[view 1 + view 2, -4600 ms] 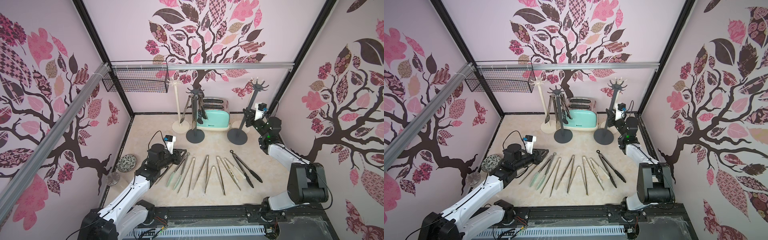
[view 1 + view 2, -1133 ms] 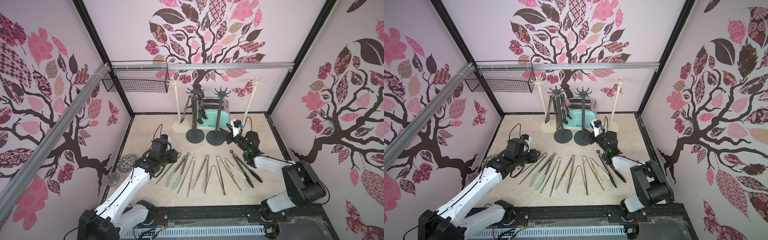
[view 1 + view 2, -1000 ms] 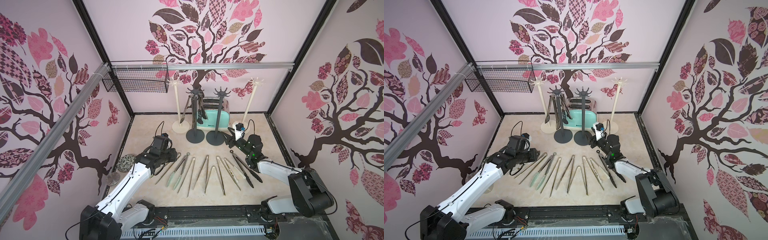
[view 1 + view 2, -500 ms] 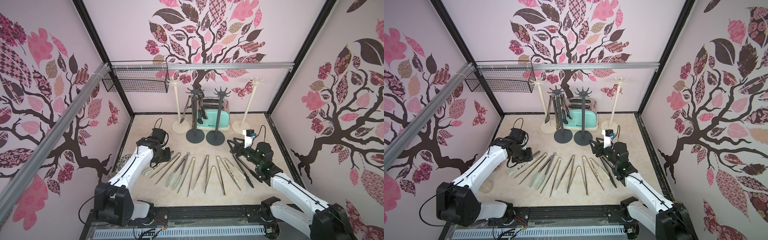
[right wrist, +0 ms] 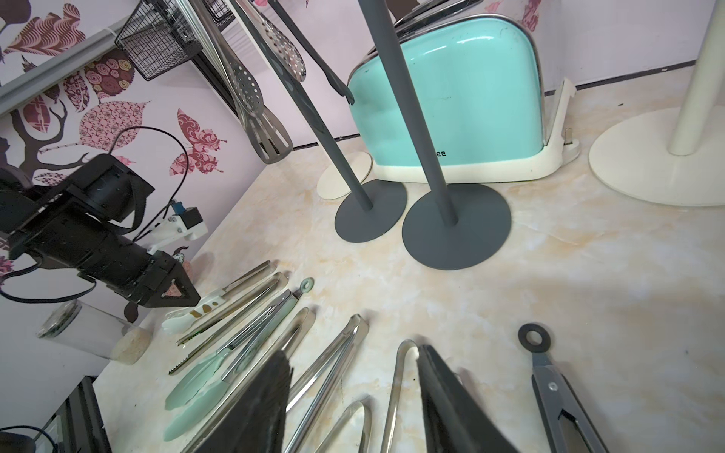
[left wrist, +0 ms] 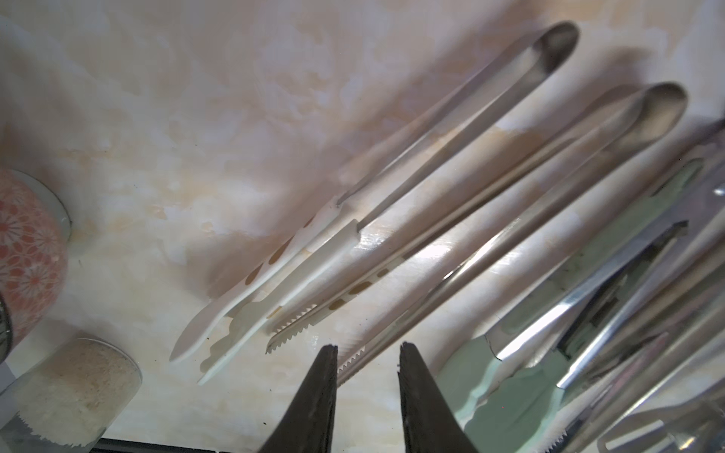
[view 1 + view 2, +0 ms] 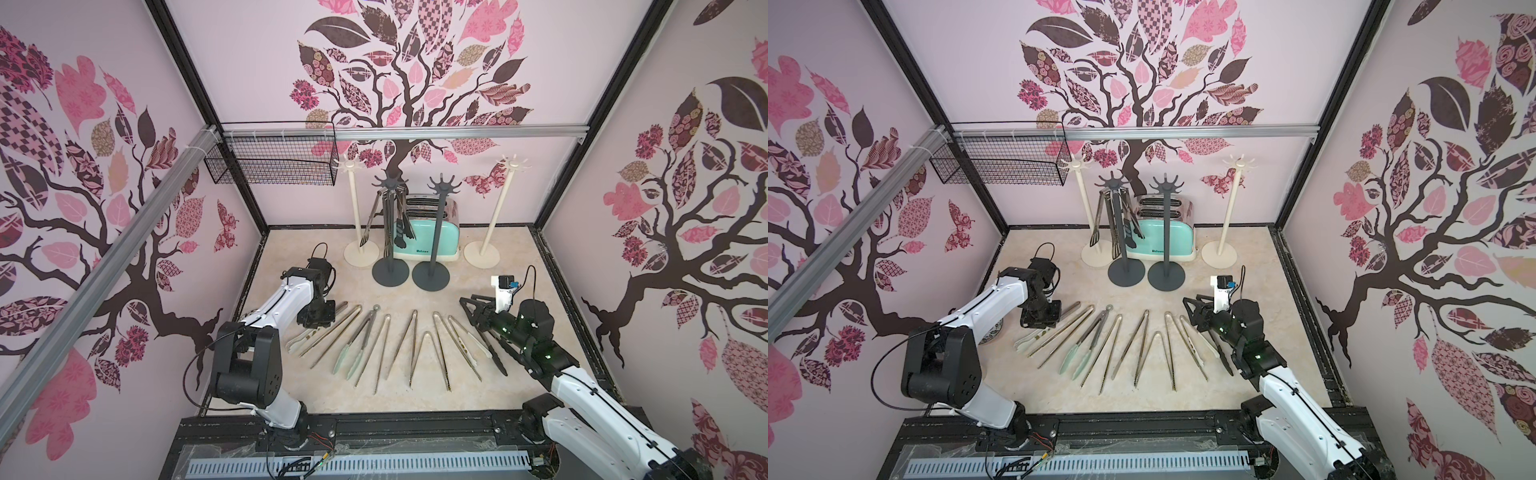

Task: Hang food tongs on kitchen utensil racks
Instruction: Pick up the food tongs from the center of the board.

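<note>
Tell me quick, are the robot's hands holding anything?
Left gripper: open, holding nothing.
Right gripper: open, holding nothing.

Both arms had white shells with black joints. The left arm (image 7: 282,299) had a black cable loop on its toaster (image 7: 449,239) side. The right arm (image 7: 582,390) showed small green lights. The left gripper (image 6: 368,346) had black wedge fingers (image 6: 314,404).

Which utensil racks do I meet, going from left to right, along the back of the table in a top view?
cream rack on the left → dark grey rack carrying tongs → bare dark grey rack → cream rack on the right
</note>
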`<state>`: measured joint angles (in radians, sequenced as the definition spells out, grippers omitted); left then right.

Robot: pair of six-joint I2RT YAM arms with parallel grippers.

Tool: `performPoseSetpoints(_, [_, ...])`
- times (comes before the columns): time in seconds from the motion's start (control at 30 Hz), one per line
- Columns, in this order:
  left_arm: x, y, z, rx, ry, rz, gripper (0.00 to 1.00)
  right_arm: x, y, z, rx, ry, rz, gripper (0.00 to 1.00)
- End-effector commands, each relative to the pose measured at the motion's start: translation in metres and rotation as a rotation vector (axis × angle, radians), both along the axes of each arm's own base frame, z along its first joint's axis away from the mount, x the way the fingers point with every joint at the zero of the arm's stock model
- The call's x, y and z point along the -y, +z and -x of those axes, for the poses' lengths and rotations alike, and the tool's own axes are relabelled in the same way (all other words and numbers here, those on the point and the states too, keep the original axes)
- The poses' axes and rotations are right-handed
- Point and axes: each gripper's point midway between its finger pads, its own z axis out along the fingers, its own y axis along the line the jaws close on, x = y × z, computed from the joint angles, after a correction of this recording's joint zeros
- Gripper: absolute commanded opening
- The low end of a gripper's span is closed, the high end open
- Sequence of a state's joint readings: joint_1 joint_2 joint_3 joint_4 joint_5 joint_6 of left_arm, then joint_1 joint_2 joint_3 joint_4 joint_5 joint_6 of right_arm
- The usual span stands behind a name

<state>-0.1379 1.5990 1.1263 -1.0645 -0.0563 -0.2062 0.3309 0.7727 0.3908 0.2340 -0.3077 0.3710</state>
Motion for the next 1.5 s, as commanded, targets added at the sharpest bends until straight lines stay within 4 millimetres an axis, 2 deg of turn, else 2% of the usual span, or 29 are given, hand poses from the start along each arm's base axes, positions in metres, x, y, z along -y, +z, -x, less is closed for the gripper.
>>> performPoseSetpoints(0.0, [-0.013, -0.001, -0.014, 0.024, -0.014, 0.016, 0.28, 0.000, -0.007, 0.007, -0.041, 0.008, -0.006, 0.55])
performPoseSetpoints(0.1, [-0.015, -0.006, -0.017, 0.027, -0.024, 0.039, 0.28, 0.001, -0.005, 0.008, -0.038, 0.005, -0.008, 0.55])
performPoseSetpoints(0.33, [-0.012, -0.024, -0.011, -0.030, -0.064, 0.059, 0.25, 0.004, -0.003, 0.008, -0.033, -0.009, 0.008, 0.54])
performPoseSetpoints(1.0, [-0.012, -0.051, -0.008, -0.116, -0.074, 0.053, 0.25, 0.006, -0.003, 0.007, -0.029, -0.022, 0.024, 0.54])
performPoseSetpoints(1.23, [-0.008, -0.060, -0.018, -0.149, -0.111, 0.030, 0.24, 0.007, -0.005, 0.007, -0.030, -0.023, 0.029, 0.54])
performPoseSetpoints(1.47, [0.000, -0.070, -0.020, -0.186, -0.178, -0.028, 0.23, 0.009, -0.007, 0.007, -0.027, -0.032, 0.046, 0.55])
